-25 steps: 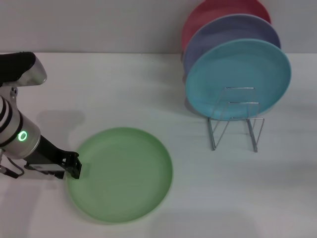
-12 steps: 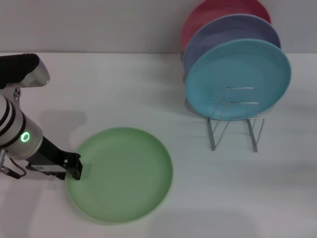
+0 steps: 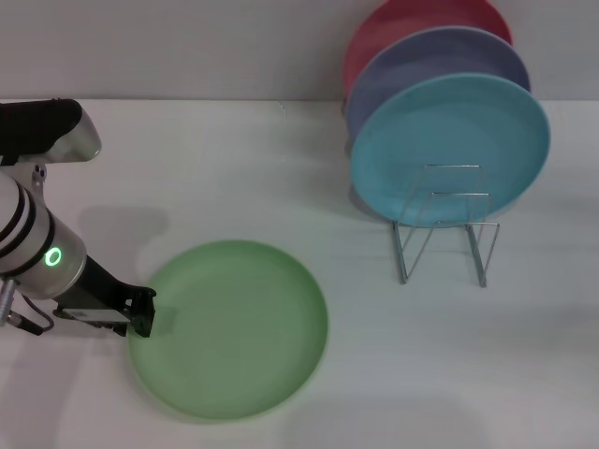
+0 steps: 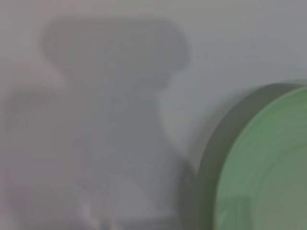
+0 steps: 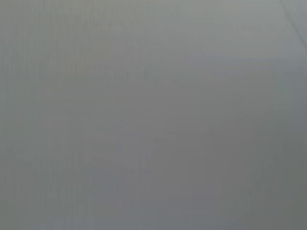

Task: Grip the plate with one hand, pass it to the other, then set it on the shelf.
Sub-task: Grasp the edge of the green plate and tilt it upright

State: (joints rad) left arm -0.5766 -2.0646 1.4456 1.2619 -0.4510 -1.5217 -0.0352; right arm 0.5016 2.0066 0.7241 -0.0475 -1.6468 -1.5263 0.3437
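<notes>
The light green plate lies flat on the white table, front and centre-left in the head view. My left gripper, black on a white and silver arm with a green ring light, is low at the plate's left rim and touches its edge. The left wrist view shows that rim close up with a dark shadow beside it. The silver wire shelf stands at the right, its front loops bare. The right arm is out of view, and its wrist view shows only plain grey.
A light blue plate, a lavender plate and a red plate stand on edge in the back of the rack. Bare white table lies between the green plate and the rack.
The left arm has shifted slightly to the right, staying at the plate's left rim. The green plate has nudged a little to the right.
</notes>
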